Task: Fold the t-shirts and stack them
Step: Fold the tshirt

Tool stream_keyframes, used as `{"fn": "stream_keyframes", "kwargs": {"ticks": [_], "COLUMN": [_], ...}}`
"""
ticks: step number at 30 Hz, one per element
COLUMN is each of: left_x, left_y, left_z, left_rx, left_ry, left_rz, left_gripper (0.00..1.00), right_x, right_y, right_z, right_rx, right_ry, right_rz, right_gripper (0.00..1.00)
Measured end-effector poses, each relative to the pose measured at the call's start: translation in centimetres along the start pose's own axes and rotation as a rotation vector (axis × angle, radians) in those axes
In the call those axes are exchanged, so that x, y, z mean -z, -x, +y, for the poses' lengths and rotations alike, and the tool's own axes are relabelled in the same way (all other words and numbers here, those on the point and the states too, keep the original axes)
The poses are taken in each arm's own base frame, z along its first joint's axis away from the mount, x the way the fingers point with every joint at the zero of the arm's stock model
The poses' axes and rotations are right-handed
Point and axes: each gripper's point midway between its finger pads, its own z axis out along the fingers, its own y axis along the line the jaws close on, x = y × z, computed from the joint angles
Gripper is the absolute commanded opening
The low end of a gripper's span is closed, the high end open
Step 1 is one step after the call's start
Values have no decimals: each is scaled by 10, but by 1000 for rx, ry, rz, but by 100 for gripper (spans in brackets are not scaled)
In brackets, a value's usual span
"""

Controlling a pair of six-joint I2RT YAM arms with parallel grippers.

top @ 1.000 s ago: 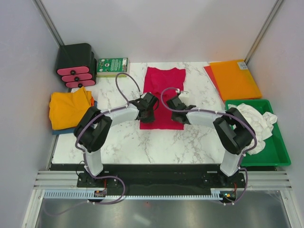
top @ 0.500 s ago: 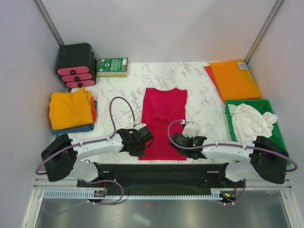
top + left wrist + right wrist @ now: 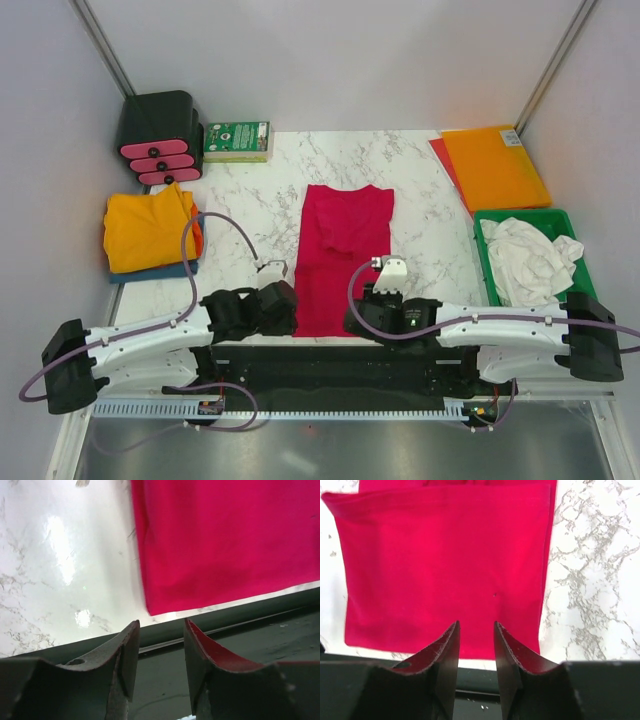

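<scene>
Top external view: the red shirt (image 3: 343,258) lies flat in the middle of the table (image 3: 420,200) as a long, narrow strip running from far to near, its near hem at the table's near edge. Both arms are stretched low along that edge. The left gripper (image 3: 283,308) sits just left of the shirt's near-left corner, and the right gripper (image 3: 362,318) is at the near-right part of the hem.

Left wrist view: the left gripper (image 3: 159,630) has its jaws moderately apart with nothing between them. They hover over the table's dark edge, just near of the shirt's corner, and do not touch the cloth.

Right wrist view: the right gripper (image 3: 476,630) shows a narrow gap between its jaws, also empty, with the tips over the near hem of the red shirt (image 3: 445,565). I cannot tell if they brush the fabric.

At the left side of the table a folded yellow shirt (image 3: 145,230) rests on a blue shirt (image 3: 165,270). On the right, a crumpled white shirt (image 3: 530,260) sits in a green tray (image 3: 520,213), and an orange sheet (image 3: 493,165) lies beyond it.
</scene>
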Motion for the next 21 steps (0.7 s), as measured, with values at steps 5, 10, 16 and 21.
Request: {"fn": "stream_keyframes", "kwargs": {"ticks": [5, 10, 16, 21], "left_x": [-17, -22, -23, -25], "left_y": [-31, -42, -38, -34], "left_z": [29, 36, 28, 20], "left_rx": [2, 25, 46, 56], "left_ry": [67, 60, 23, -6], "left_rz": [53, 55, 26, 9], "left_gripper": [48, 48, 48, 48], "right_x": [17, 27, 34, 36], "right_y": [-20, -35, -38, -37], "right_z": [0, 0, 5, 5], "right_rx": [66, 131, 141, 136], "right_ry": [14, 6, 12, 10], "right_rz": [-5, -17, -41, -52], "right_gripper": [41, 40, 40, 40]}}
